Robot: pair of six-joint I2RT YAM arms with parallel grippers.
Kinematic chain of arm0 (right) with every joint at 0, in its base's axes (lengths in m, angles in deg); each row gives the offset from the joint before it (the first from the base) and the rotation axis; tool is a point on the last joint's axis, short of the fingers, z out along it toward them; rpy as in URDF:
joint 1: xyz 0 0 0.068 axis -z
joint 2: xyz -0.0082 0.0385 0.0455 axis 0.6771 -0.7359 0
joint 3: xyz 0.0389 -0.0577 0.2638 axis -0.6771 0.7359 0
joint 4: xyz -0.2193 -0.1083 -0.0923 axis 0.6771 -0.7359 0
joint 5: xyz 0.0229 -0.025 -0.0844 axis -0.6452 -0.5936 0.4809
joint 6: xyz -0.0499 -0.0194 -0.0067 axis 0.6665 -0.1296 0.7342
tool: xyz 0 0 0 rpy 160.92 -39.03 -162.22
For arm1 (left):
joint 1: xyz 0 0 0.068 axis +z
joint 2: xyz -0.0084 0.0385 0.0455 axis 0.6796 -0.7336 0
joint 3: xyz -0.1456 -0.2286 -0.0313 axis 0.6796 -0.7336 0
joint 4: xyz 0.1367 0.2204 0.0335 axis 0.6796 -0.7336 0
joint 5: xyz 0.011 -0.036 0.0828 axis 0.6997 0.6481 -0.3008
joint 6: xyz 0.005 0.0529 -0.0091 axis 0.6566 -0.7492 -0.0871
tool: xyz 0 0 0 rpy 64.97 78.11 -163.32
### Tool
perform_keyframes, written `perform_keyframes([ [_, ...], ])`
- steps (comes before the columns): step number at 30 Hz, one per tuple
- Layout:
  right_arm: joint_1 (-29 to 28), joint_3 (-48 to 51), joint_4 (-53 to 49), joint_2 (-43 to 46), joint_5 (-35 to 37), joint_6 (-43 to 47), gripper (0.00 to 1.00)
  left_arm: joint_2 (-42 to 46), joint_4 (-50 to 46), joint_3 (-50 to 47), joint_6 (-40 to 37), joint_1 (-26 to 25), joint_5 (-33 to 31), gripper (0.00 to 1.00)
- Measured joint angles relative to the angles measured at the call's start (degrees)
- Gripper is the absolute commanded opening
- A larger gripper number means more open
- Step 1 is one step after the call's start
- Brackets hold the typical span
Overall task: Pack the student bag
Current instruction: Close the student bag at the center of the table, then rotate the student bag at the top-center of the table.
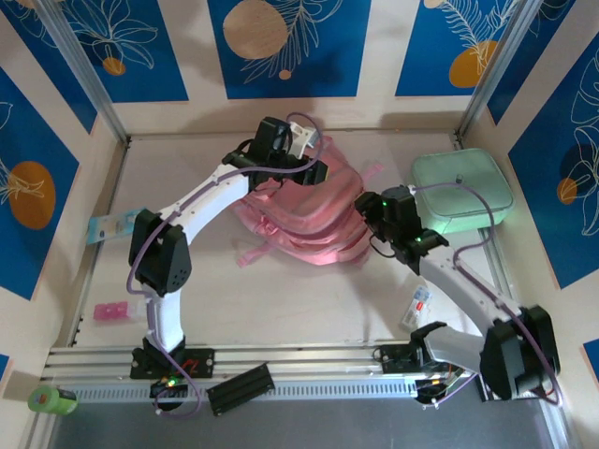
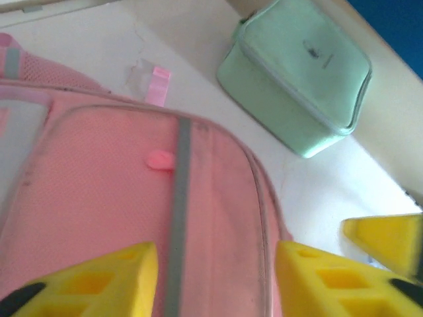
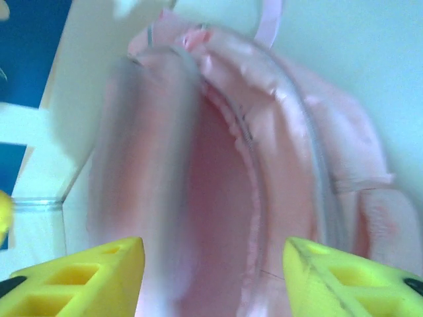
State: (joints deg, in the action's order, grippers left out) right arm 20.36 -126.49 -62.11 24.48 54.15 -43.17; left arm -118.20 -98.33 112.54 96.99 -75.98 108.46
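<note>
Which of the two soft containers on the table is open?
The pink student bag: its zip mouth gapes, showing the inside. The mint-green case looks zipped shut.

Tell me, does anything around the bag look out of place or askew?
Nothing looks spilled or damaged. The student bag lies slumped mid-table, its mouth gaping open. Small packets sit scattered away from it: a pink one and a blue-edged one at the left edge, another at the near right.

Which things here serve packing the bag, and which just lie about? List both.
Job: pink backpack; probably to go in: mint-green case, small pink item, left packet, right packet.
Lying about: green tape roll, black block by the rail.
</note>
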Motion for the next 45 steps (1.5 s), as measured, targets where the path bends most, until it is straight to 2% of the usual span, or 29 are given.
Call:
perform_keyframes([
  [3,0.0,-1.7,-4.8,1.8,2.7,1.8,0.76,1.2,1.3,-5.0,3.2,1.2,-1.3,0.63],
  [6,-0.2,-3.8,-7.3,0.6,3.0,4.2,0.83,4.8,2.3,-13.5,8.5,4.7,-2.7,0.63],
  [8,-0.5,-5.2,-7.9,-1.2,2.8,5.4,0.84,7.7,3.2,-19.4,12.5,7.9,-3.8,0.63],
  [13,-2.4,-7.0,-8.3,-6.8,1.7,6.6,0.84,14.4,3.3,-31.0,20.0,14.6,-10.3,0.54],
  [16,-3.4,-7.6,-8.7,-9.8,0.6,6.5,0.84,16.0,2.4,-32.7,21.8,14.6,-13.1,0.50],
  [20,-4.4,-9.1,-8.9,-12.3,-0.5,6.6,0.84,16.2,3.4,-33.8,23.9,14.5,-13.7,0.50],
  [27,-6.3,-10.1,-8.6,-13.8,-2.6,6.7,0.83,13.4,12.0,-36.5,30.0,15.0,-8.4,0.67],
  [34,-6.9,-10.1,-8.4,-15.4,-3.5,6.2,0.83,10.9,21.7,-38.6,38.9,15.7,-5.5,0.68],
  [38,-6.9,-10.1,-8.4,-16.1,-3.8,6.0,0.82,9.2,24.2,-39.0,43.4,15.8,-5.2,0.61],
  [42,-6.8,-10.3,-8.4,-17.7,-4.6,6.0,0.73,8.7,25.6,-39.1,46.1,15.9,-4.7,0.39],
  [43,-6.6,-10.5,-8.4,-18.5,-4.8,6.2,0.70,8.7,25.9,-39.1,46.8,16.0,-4.6,0.30],
  [45,-6.1,-11.4,-8.5,-20.1,-5.7,6.9,0.64,8.5,26.3,-39.1,48.0,16.1,-4.3,0.18],
])
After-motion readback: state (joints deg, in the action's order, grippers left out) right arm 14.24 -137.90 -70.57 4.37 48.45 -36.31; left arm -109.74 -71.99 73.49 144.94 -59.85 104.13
